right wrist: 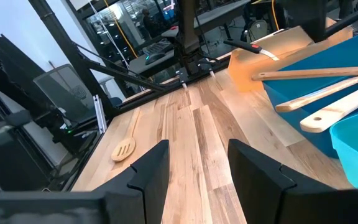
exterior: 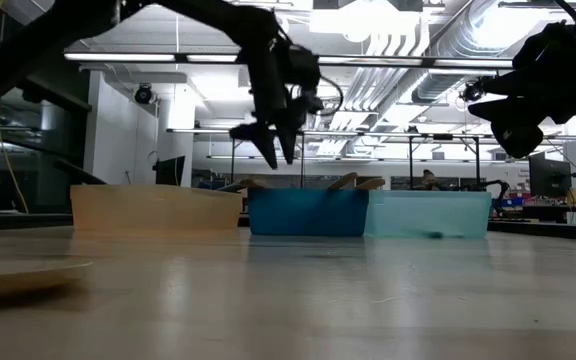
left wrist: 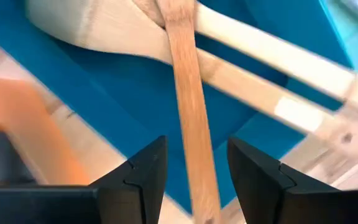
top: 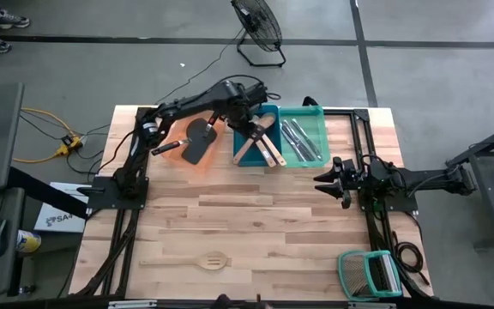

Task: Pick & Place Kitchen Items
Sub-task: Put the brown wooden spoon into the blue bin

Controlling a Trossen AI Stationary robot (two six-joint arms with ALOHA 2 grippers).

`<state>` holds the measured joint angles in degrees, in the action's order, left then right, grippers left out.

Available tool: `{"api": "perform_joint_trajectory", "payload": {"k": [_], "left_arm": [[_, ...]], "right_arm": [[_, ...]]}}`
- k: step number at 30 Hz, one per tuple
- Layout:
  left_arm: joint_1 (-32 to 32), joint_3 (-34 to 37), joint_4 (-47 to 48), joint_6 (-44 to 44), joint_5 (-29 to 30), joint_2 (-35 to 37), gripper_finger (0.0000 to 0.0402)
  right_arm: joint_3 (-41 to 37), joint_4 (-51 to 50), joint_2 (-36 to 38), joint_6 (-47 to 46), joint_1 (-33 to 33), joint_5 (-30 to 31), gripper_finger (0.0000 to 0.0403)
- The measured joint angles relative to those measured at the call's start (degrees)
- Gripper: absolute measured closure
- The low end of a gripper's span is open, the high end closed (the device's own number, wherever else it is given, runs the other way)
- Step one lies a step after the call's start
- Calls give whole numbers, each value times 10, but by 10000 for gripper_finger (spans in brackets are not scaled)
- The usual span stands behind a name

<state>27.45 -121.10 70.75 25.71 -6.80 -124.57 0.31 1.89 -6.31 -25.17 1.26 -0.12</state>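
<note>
Only the letters "SA" show, on a white box [top: 61,212] beside the table.

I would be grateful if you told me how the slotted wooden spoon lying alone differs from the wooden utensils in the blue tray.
The slotted wooden spoon lies flat on the bare table, alone near its front edge; the wooden utensils sit in the blue tray at the back, crossed, handles jutting over the rim. The spoon's bowl has slots; none show on the tray's utensils. Both are pale wood. The left end effector hovers over the tray, open.

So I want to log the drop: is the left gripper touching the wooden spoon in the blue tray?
Apart. In the low view the left gripper hangs open, with clear air between it and the wooden spoon in the blue tray.
</note>
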Motion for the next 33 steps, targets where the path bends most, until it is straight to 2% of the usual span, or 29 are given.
{"api": "perform_joint_trajectory", "payload": {"k": [7, 13, 20, 33], "left_arm": [[-65, 0, 41, -119, 56, 34, 240], [-116, 0, 69, -203, 67, 47, 240], [-169, 0, 83, -210, 66, 46, 240], [-305, 18, 122, -191, 65, 47, 240]], "right_arm": [[0, 0, 0, 0, 0, 0, 247], [0, 0, 0, 0, 0, 0, 247], [0, 0, 0, 0, 0, 0, 247], [0, 0, 0, 0, 0, 0, 247]]}}
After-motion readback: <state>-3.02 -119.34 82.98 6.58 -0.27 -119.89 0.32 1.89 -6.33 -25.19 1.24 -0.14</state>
